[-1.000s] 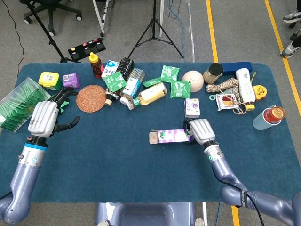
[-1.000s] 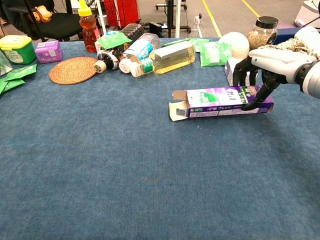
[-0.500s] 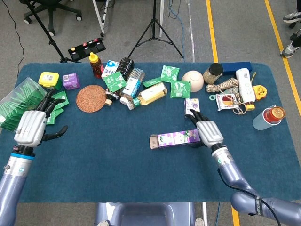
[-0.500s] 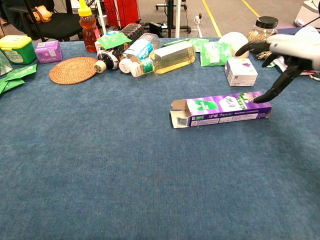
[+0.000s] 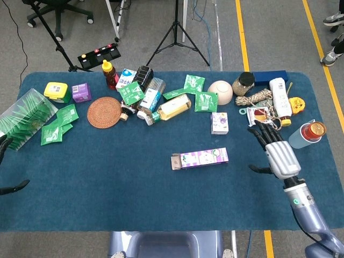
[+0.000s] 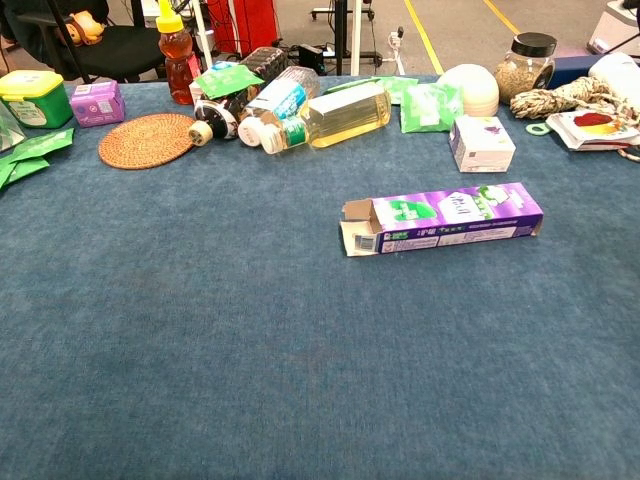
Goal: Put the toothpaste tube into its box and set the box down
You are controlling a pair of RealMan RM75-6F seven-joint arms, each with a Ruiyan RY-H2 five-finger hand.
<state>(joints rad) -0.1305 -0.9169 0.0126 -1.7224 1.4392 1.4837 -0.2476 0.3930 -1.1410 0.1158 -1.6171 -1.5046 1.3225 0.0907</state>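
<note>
Blue cloth covers the desk (image 5: 134, 199) from edge to edge. At the far left edge of the head view only dark fingertips of the left hand (image 5: 7, 165) are seen; its fingers are spread, and nothing is seen in them. Green sachets (image 5: 56, 124) lie scattered near that edge, with a yellow-lidded tub (image 5: 55, 90) and a small purple packet (image 5: 81, 92) behind them. A woven round coaster (image 5: 106, 112) is laid flat beside a honey bottle (image 5: 109, 74). A cluster of bottles and cartons (image 5: 156, 102) is heaped at the back centre, some lying on their sides.

The toothpaste box (image 5: 200, 158) is found lying flat on the cloth in the middle of the desk, long side across the view, touched by neither hand. In the chest view its left end flap (image 6: 357, 225) is seen standing open; the tube itself cannot be made out. A small white and purple carton (image 5: 219, 122) stands just behind the box.

The right hand (image 5: 276, 152) is held above the cloth, well apart from the box on its right, fingers spread and holding nothing. Behind it lie a coil of rope (image 5: 255, 99), a white bottle (image 5: 279, 95) and a clear cup with a red lid (image 5: 306, 134) near the right edge.
</note>
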